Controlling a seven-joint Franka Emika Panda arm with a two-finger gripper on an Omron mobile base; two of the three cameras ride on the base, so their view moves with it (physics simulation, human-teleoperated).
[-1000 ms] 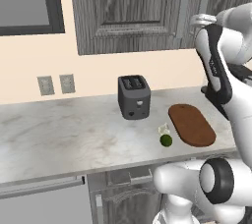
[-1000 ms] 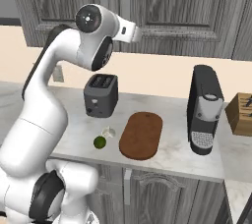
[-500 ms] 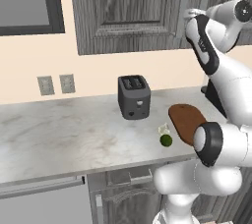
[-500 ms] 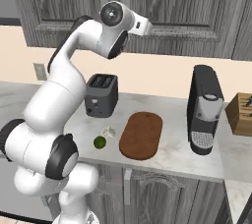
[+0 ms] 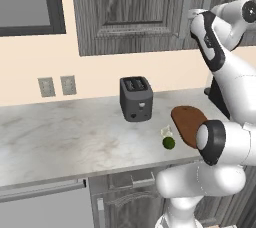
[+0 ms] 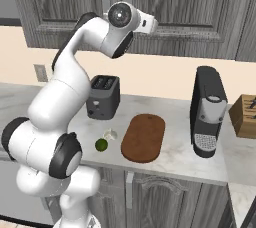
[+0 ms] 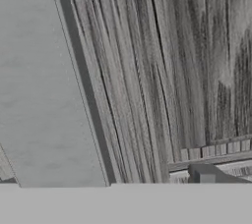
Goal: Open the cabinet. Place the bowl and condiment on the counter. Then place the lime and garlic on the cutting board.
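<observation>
One lime (image 6: 101, 145), one garlic (image 6: 109, 134), one cutting board (image 6: 143, 137), two cabinet (image 5: 130, 9) handles (image 5: 185, 1), tool's fingers apart

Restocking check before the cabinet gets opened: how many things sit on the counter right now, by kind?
Appliances: 2, toaster and coffee machine
Boards: 1, cutting board
Produce: 2, lime and garlic
Knife blocks: 1
Total: 6

Wall (image 5: 95, 69): we see plain beige.
Outlets (image 5: 57, 86): two, side by side.
Toaster (image 5: 136, 98): dark grey.
Coffee machine (image 6: 207, 111): black and silver.
Knife block (image 6: 244, 116): wooden, far right.
</observation>
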